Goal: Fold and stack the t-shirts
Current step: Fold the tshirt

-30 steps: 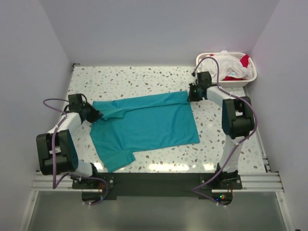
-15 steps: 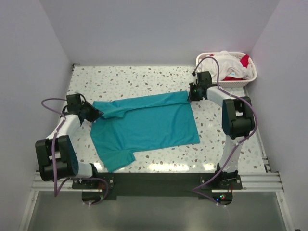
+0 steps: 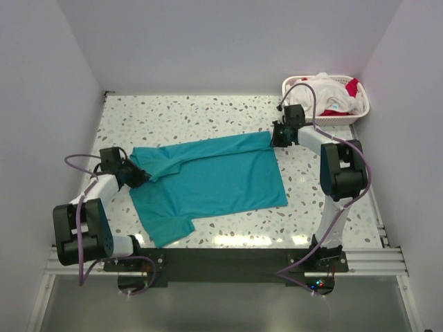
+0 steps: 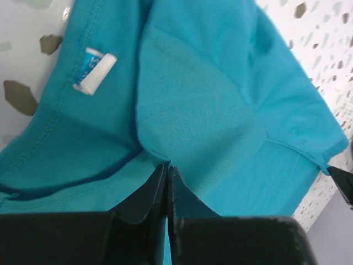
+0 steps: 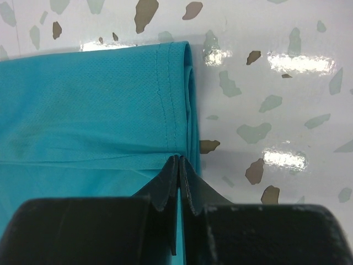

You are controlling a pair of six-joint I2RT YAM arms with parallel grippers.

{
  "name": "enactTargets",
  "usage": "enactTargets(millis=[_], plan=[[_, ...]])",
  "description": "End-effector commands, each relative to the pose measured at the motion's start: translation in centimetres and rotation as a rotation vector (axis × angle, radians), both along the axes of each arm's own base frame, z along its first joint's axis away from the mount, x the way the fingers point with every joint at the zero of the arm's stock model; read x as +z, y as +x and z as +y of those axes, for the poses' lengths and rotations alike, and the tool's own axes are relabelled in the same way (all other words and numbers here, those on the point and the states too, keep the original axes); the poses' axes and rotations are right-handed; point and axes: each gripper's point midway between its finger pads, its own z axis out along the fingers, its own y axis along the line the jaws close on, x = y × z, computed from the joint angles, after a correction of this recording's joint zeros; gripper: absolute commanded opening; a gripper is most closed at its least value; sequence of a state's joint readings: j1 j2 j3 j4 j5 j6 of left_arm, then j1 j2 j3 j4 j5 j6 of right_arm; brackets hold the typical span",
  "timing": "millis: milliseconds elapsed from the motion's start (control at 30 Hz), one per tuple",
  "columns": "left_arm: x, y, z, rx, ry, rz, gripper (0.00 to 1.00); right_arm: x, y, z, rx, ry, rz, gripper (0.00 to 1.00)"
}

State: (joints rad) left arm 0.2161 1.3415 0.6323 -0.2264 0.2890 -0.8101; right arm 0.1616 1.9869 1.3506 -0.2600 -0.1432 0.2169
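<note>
Teal t-shirt [image 3: 214,181] lies spread mid-bench [image 3: 208,114]. Your left gripper [image 3: 138,177], clamped on the shoulder by the collar, has dragged that edge slightly inward and nearer to you. Right gripper [image 3: 275,136] stays pinched on the far hem corner. Likely the first fold nearly done. The white and red shirts [image 3: 325,90] wait in the basket [image 3: 360,113].
</note>
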Motion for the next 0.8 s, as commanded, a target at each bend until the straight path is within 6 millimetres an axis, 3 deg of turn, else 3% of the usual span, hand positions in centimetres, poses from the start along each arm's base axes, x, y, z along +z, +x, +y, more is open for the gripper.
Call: enactTargets(millis=[0,233,333,400,500,533,600,633,667,767], plan=[[-0.4,0.2,0.8,0.012,0.032,-0.028,0.00,2.2,1.1,-0.5,-0.032,0.003,-0.079,0.03],[0.3,0.7,1.7,0.007,0.088,-0.027,0.00,3.2,0.9,-0.8,-0.036,-0.011,-0.102,0.03],[1.1,1.1,1.5,-0.001,0.082,-0.041,0.02,3.6,0.9,-0.6,-0.032,-0.007,-0.100,0.17],[1.5,1.0,1.4,-0.013,0.081,-0.041,0.07,4.1,0.7,-0.3,-0.021,0.007,-0.099,0.21],[2.3,0.3,1.5,-0.020,0.103,-0.045,0.24,5.6,0.3,-0.1,-0.018,0.022,-0.116,0.35],[2.6,0.3,1.7,-0.017,0.118,-0.051,0.28,6.0,0.2,-0.2,-0.023,0.026,-0.122,0.44],[4.0,0.7,2.7,0.009,0.172,-0.084,0.47,6.7,0.0,-0.1,-0.036,0.043,-0.131,0.52],[4.4,0.9,3.5,0.035,0.205,-0.089,0.61,7.6,0.1,0.3,-0.026,0.066,-0.147,0.58],[5.0,1.3,3.9,0.047,0.222,-0.100,0.68,8.3,0.4,0.6,-0.031,0.090,-0.165,0.60],[7.0,3.4,4.7,0.063,0.247,-0.149,0.73,9.9,1.6,1.7,-0.035,0.157,-0.197,0.62]])
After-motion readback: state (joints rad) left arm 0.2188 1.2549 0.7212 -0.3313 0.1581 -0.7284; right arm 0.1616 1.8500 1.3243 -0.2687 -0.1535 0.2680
